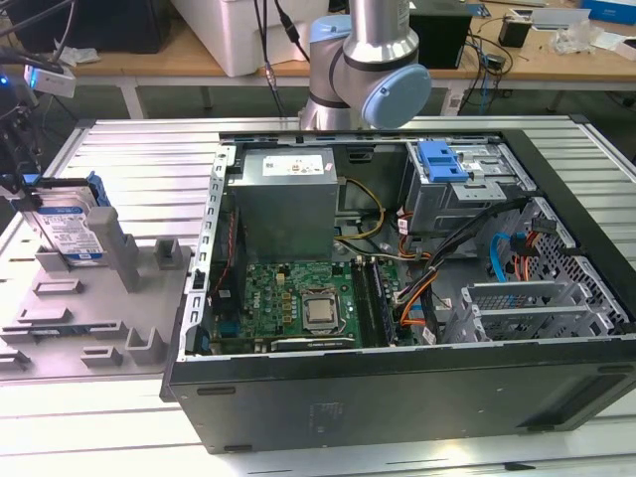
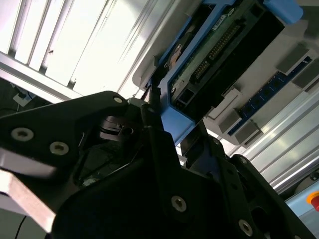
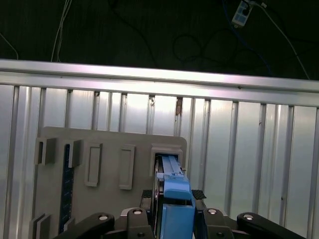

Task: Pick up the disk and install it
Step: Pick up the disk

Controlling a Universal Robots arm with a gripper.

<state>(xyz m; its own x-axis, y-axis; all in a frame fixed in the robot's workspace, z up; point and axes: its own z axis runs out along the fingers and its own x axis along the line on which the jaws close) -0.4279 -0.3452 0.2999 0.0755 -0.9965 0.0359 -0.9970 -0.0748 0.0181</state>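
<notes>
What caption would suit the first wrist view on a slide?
The gripper astride the blue-framed disk, which stands on edge in a slot of the grey holder on the slatted metal table.

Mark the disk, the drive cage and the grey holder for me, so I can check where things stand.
disk (image 1: pixel 76 235): exterior view, on its white-and-blue label.
drive cage (image 1: pixel 442 160): exterior view, on its blue latch.
grey holder (image 1: pixel 109 303): exterior view, on a bare part of its base.
</notes>
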